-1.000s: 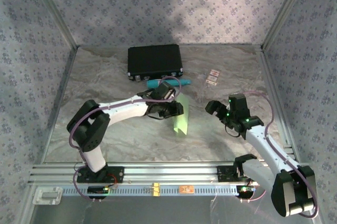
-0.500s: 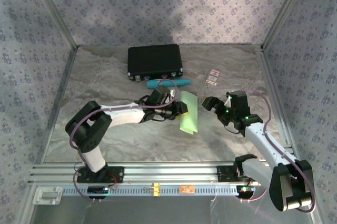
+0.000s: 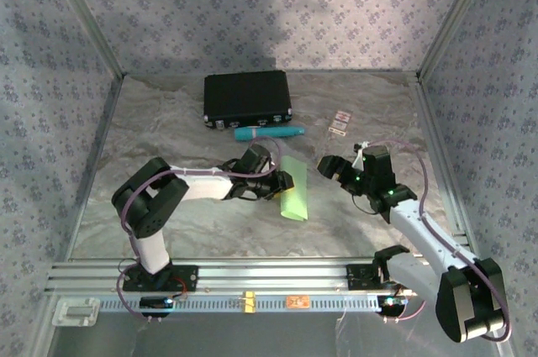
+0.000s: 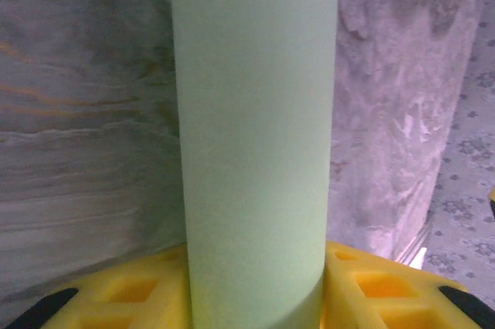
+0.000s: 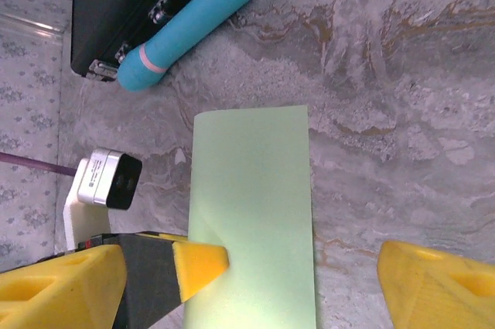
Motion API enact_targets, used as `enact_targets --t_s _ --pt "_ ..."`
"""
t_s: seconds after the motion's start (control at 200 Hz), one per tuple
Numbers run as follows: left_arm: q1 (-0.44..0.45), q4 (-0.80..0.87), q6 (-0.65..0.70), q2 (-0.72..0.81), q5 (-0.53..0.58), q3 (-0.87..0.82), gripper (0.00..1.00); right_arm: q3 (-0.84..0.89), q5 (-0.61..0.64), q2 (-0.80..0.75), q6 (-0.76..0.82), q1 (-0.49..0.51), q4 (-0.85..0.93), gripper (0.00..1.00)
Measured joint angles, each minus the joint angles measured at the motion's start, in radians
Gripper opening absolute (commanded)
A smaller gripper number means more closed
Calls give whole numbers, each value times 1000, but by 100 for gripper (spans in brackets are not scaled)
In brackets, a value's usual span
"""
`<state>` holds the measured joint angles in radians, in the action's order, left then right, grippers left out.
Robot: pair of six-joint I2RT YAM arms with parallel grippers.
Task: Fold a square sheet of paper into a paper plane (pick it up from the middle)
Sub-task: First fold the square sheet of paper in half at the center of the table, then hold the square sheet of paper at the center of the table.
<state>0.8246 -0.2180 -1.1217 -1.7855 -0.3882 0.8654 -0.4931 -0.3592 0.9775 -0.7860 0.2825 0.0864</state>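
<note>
While pinching sheet with left gripper over table centre, held right gripper spread just beside, gripping nothing. Found sheet only bent lengthwise, no sharp crease, no dart shape. Judged pickup done, nearly all folding left.

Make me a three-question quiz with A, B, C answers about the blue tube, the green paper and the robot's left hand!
1. Where does the teal tube lie?
A. just in front of the black case
B. on top of the case
C. on the metal rail

2. What colour is the paper?
A. pink
B. pale green
C. white

3. What is the left gripper doing?
A. open, holding nothing
B. shut on the paper
C. shut on the tube

Answers:
1 A: the tube lies along the case's near side.
2 B: the sheet looks pale green in every view.
3 B: the left wrist view shows the paper clamped in it.
</note>
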Motion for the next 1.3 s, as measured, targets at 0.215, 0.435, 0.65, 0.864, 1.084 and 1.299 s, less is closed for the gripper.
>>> enact_targets --t_s 0.215,0.435,0.65,0.864,1.084,1.299 --pt "0 76 65 -2 46 7 51 4 -21 29 0 11 -17 86" --pt "2 185 151 11 110 54 60 5 -23 29 1 15 -26 86" --pt "0 324 234 26 203 97 58 5 -24 39 1 21 -37 86" --pt "0 397 295 27 217 117 57 5 -23 51 1 26 -39 86" --pt "0 441 347 15 213 144 55 5 -23 53 1 28 -39 86" --pt "-5 499 381 -15 208 188 54 6 -23 53 1 35 -39 86"
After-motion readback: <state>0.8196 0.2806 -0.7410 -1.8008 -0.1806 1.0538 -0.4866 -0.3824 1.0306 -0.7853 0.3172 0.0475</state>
